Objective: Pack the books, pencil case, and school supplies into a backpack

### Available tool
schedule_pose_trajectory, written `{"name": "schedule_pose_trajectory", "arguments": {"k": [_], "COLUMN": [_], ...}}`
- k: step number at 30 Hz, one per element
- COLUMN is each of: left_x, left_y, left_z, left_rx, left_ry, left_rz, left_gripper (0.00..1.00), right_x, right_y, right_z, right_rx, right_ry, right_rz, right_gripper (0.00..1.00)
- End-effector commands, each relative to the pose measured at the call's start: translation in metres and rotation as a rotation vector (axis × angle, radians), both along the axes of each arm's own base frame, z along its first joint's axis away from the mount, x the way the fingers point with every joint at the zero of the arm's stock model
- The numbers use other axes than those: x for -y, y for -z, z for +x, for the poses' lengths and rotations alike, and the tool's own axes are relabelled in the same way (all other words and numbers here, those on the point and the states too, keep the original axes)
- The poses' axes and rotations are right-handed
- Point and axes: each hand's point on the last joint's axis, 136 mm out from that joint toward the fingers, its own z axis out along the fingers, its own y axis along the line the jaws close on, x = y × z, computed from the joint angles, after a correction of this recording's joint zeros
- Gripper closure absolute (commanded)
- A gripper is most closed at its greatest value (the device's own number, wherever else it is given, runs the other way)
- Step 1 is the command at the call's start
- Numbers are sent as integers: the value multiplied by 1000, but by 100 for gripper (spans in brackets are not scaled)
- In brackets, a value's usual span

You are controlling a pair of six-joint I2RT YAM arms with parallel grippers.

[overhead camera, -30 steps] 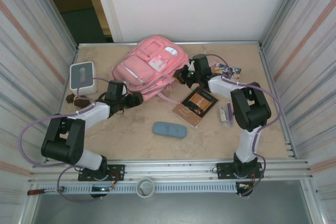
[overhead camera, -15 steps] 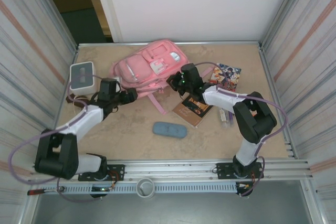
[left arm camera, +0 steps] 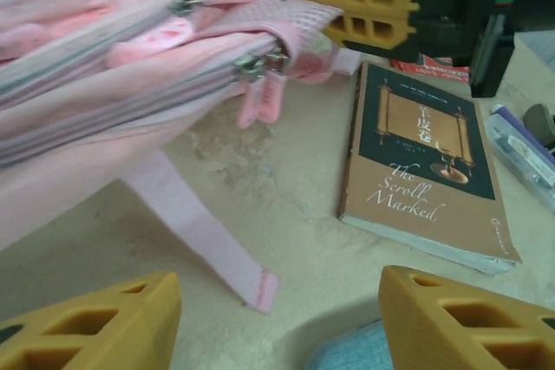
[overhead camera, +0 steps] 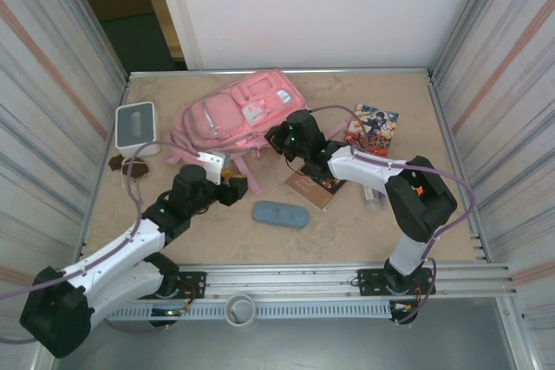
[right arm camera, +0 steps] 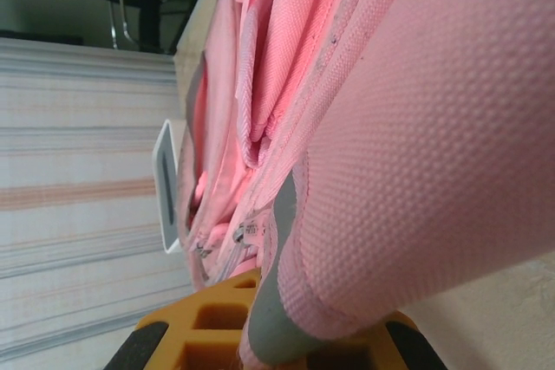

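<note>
At the near edge of the pink backpack (overhead camera: 227,114), the right pincer (overhead camera: 277,136) is clamped shut on a fold of the fabric. The left pincer (overhead camera: 232,191) has its jaws apart and holds nothing. A loose strap (left arm camera: 204,236) lies just ahead of it, and the blue-grey pencil case (overhead camera: 280,214) lies just beside it on the desk (overhead camera: 347,231). The brown book (left arm camera: 425,162) lies ahead of the left pincer, near the right pincer.
</note>
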Motion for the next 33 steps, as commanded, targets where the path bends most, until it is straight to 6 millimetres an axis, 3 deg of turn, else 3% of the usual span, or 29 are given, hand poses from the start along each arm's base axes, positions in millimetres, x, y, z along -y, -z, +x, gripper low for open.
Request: {"name": "schedule_pose_trajectory", "arguments": {"k": [1, 14, 30, 33], "left_x": [6, 25, 36, 35], "left_y": [-10, 7, -2, -3], "left_z": [20, 68, 102, 106], "left_rx": [127, 144, 123, 123], "left_ry": [-18, -116, -227, -248], "left_rz": [93, 188, 154, 166], "left_gripper": [44, 58, 61, 65], "right_x": [-8, -11, -18, -18], "right_y": [-77, -74, -59, -58], "right_z": [3, 1, -7, -7], "right_rx": [144, 130, 108, 105], "right_ry": [-8, -14, -18, -18], "right_rz": [108, 102, 98, 97], "right_gripper": [100, 100, 100, 100]}}
